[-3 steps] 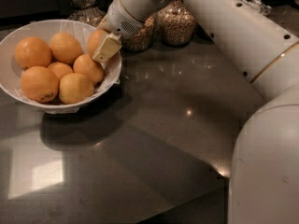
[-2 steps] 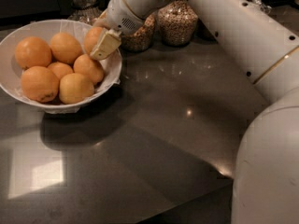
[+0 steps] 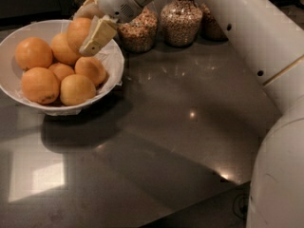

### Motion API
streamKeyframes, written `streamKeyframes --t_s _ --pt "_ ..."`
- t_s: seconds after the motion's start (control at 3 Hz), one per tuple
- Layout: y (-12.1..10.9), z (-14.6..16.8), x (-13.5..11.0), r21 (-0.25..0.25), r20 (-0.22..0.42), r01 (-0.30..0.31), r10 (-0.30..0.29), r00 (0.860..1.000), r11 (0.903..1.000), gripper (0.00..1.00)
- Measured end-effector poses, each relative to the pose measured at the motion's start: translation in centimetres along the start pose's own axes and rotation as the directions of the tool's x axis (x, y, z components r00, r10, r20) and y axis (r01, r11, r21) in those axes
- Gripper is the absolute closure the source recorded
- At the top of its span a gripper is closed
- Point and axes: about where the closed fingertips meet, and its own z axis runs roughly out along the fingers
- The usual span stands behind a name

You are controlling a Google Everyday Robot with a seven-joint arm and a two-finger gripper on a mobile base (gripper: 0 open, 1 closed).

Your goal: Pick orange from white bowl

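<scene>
The white bowl [image 3: 19, 42] with a thin crinkled liner sits at the left of the dark counter and holds several oranges. My gripper [image 3: 88, 27] is over the bowl's right rear part, shut on one orange [image 3: 77, 32] and holding it a little above the others. One cream finger [image 3: 98, 35] crosses the front of that orange; the other finger is behind it. Other oranges [image 3: 33, 52] lie in the bowl; the front left one [image 3: 40, 85] has a dark bruise.
Glass jars of grain [image 3: 181, 19] stand at the back behind the bowl, another jar [image 3: 138, 28] close to my wrist. My white arm [image 3: 256, 46] spans the right side. The dark glossy counter [image 3: 156, 127] stretches in front.
My gripper has risen up and a little left with the orange in it; the orange has come up out of the pile. The bowl and other oranges stay put.
</scene>
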Motion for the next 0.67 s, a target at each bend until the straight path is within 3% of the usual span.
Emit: streamKeyframes --t_s 0.33,0.67 --pt "0.55 -0.03 -2.10 -0.028 0.074 0.046 -0.044 0.996 0.9985 1.00" --pt "0.58 -0.01 -2.22 -0.030 0.077 0.048 -0.046 0.996 0.9984 1.00"
